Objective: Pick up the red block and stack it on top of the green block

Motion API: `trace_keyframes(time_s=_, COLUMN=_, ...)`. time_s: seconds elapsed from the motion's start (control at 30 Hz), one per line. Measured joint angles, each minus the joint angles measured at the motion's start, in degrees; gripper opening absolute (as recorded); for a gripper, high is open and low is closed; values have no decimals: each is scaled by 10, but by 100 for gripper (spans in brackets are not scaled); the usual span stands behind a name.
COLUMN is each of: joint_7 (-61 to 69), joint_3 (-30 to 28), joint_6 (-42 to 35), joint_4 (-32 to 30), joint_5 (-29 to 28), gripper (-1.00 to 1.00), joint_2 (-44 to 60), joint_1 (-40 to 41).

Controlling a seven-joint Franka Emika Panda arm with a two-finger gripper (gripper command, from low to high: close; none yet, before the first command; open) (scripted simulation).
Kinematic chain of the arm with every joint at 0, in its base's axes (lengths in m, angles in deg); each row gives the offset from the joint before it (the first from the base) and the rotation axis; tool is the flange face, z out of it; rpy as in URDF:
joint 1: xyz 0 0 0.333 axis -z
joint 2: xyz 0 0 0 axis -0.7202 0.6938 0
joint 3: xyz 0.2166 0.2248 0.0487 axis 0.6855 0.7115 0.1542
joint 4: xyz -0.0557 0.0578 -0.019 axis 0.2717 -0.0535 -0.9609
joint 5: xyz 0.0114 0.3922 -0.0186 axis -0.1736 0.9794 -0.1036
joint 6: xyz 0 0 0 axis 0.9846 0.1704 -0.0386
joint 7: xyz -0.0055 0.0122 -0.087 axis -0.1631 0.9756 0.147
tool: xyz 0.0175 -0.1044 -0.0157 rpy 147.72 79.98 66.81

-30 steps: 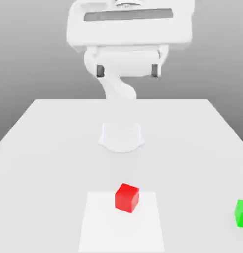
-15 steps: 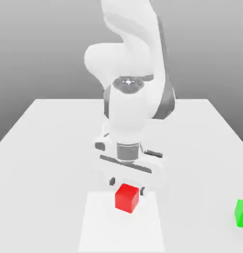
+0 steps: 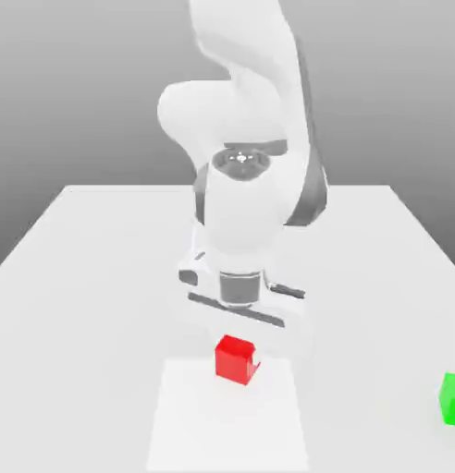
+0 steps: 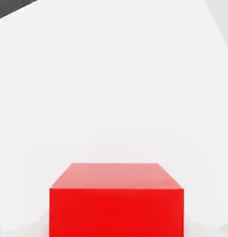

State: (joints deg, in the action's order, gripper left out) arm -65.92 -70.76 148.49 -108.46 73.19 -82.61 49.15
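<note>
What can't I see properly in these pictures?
- Green block: in the exterior view, the picture's edge cuts off part of it.
- Red block: its underside is turned away in the exterior view, and in the hand view the picture's edge cuts off its near face.
- Robot arm: the exterior view's top edge cuts off part of it.
- Arm's base: in the exterior view, the arm hides most of it.

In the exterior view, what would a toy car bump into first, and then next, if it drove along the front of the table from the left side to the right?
The small bright red cube → the small bright green cube, at the exterior view's right edge.
</note>
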Motion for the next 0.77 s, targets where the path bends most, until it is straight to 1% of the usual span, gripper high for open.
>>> trace_keyframes(time_s=0.07, joint_7=34, joint_3=13, joint_6=-26, joint_4=23, joint_5=4, gripper=-100, joint_2=-2, joint_1=-31)
trace_keyframes(time_s=0.13, joint_7=77, joint_3=24, joint_6=-49, joint_4=60, joint_5=2, gripper=-100, joint_2=13, joint_1=-71)
trace_keyframes(time_s=0.23, joint_7=143, joint_3=54, joint_6=-81, joint_4=121, joint_5=-10, gripper=-100, joint_2=44, joint_1=-114)
trace_keyframes(time_s=0.37, joint_7=224, joint_3=95, joint_6=-123, joint_4=204, joint_5=-36, gripper=-100, joint_2=87, joint_1=-160)
trace_keyframes(time_s=0.5, joint_7=295, joint_3=143, joint_6=-163, joint_4=286, joint_5=-75, gripper=-100, joint_2=133, joint_1=-201)
trace_keyframes(time_s=0.57, joint_7=294, joint_3=141, joint_6=-148, joint_4=303, joint_5=-101, gripper=-100, joint_2=169, joint_1=-217)
trace_keyframes(time_s=0.63, joint_7=279, joint_3=125, joint_6=-116, joint_4=309, joint_5=-128, gripper=-100, joint_2=209, joint_1=-233)
trace_keyframes(time_s=0.67, joint_7=272, joint_3=119, joint_6=-102, joint_4=311, joint_5=-139, gripper=100, joint_2=225, joint_1=-238)
trace_keyframes(time_s=0.77, joint_7=272, joint_3=119, joint_6=-102, joint_4=311, joint_5=-139, gripper=100, joint_2=225, joint_1=-238)
